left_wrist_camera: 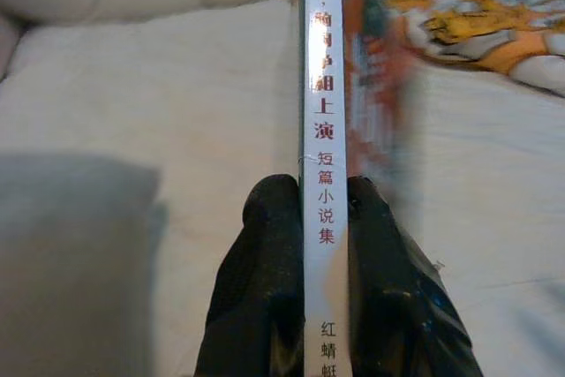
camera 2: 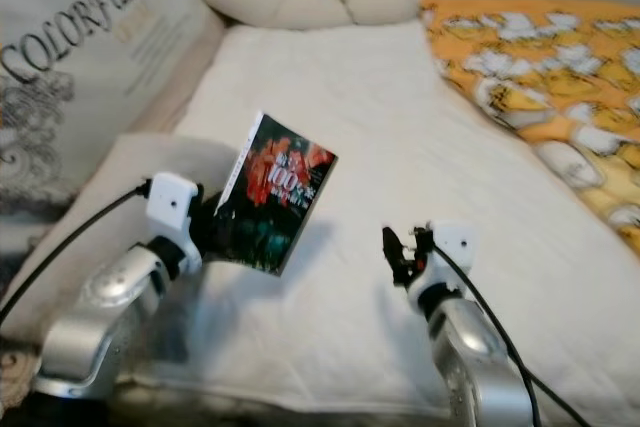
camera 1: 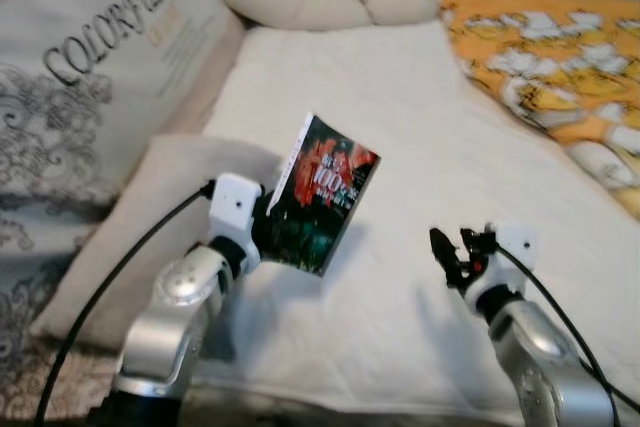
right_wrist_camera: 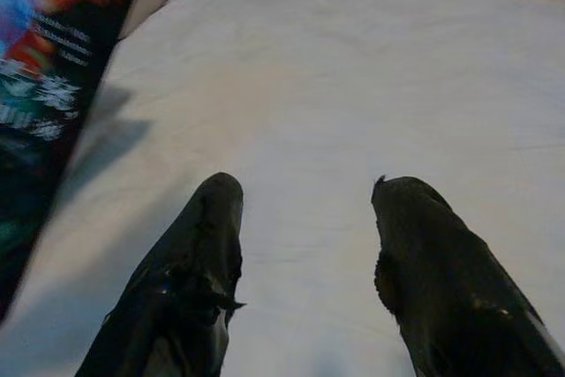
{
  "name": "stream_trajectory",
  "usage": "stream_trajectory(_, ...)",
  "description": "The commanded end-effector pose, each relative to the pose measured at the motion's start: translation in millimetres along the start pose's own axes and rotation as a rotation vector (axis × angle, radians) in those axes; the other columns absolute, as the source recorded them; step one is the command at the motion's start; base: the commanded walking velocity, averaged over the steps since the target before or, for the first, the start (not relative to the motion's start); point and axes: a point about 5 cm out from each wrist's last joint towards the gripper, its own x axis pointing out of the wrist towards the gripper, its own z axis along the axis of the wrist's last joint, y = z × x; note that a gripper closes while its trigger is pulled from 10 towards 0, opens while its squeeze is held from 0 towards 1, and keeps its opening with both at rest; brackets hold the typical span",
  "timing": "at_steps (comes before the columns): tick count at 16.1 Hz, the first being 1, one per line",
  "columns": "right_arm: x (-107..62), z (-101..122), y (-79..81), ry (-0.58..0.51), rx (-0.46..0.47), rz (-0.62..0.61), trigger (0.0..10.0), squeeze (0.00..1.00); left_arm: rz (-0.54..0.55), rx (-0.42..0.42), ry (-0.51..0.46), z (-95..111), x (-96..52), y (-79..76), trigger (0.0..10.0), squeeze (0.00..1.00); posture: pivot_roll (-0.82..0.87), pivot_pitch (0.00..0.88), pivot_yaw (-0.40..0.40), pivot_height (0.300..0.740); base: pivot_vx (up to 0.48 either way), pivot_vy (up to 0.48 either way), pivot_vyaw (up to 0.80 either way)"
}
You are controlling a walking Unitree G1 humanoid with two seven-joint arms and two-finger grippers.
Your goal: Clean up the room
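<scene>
Book (camera 1: 322, 197): a dark-covered paperback with red and teal cover art and a white spine printed in Chinese characters. It is lifted clear of the white quilted bed cover (camera 1: 400, 127), held upright and tilted, cover facing toward my right. My left gripper (left_wrist_camera: 320, 209) is clamped on it near the lower end of the spine; in the left wrist view both black fingers (left_wrist_camera: 274, 253) press the two faces of the book with the spine running between them. Grip looks firm, though the cover is motion-blurred in the wrist views.

My right gripper (right_wrist_camera: 305, 209) hangs well above the bed cover to the right of the book, fingers spread apart, holding nothing.

Surroundings: grey pillow (camera 1: 160, 207) under and behind my left arm; larger patterned cushion with printed lettering (camera 1: 90, 77) further left; cream knotted bolster (camera 1: 320, 2) at the head of the bed; orange blanket with white cartoon print (camera 1: 560, 57) along the right side.

Progress, my judgement: pick-up of the book is done, placement is not. No shelf, box or table is in view, so where it goes I cannot tell. The white cover around the book shows no other loose item. Left to do: carry the book off the bed, set it down, release.
</scene>
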Motion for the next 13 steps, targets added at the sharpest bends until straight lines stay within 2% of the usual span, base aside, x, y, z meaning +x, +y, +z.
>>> stream_trajectory(1, -3.3, 0.0, -1.3, 0.006, -0.001, -0.002, 10.0, 0.00, -0.006, -0.011, -0.013, 5.1, -2.3, 0.3, 10.0, 0.00, -0.04, 0.000, 0.060, 0.740, 0.000, 0.000, 0.00)
stream_trajectory(4, -7.3, 1.5, -9.0, 0.015, -0.005, -0.003, 10.0, 0.00, -0.007, -0.066, 0.009, 2.6, -1.4, -0.1, 10.0, 0.00, -0.03, 0.000, 0.063, 0.740, 0.000, 0.000, 0.00)
stream_trajectory(7, -7.7, 5.5, -17.2, 0.033, -0.031, 0.025, 10.0, 0.00, -0.010, -0.085, 0.045, 0.4, -0.8, 1.5, 10.0, 0.00, -0.03, 0.000, 0.061, 0.740, 0.000, 0.000, 0.00)
stream_trajectory(10, -9.1, 8.8, -26.4, 0.043, -0.046, 0.019, 10.0, 0.00, -0.026, -0.058, 0.062, -0.8, 1.7, -1.6, 10.0, 0.00, -0.03, 0.000, 0.060, 0.740, 0.000, 0.000, 0.00)
stream_trajectory(13, -10.4, 6.1, -23.9, 0.055, -0.047, 0.026, 10.0, 0.00, -0.029, -0.048, 0.072, -1.8, 3.1, -2.8, 10.0, 0.00, -0.04, 0.000, 0.062, 0.740, 0.000, 0.000, 0.00)
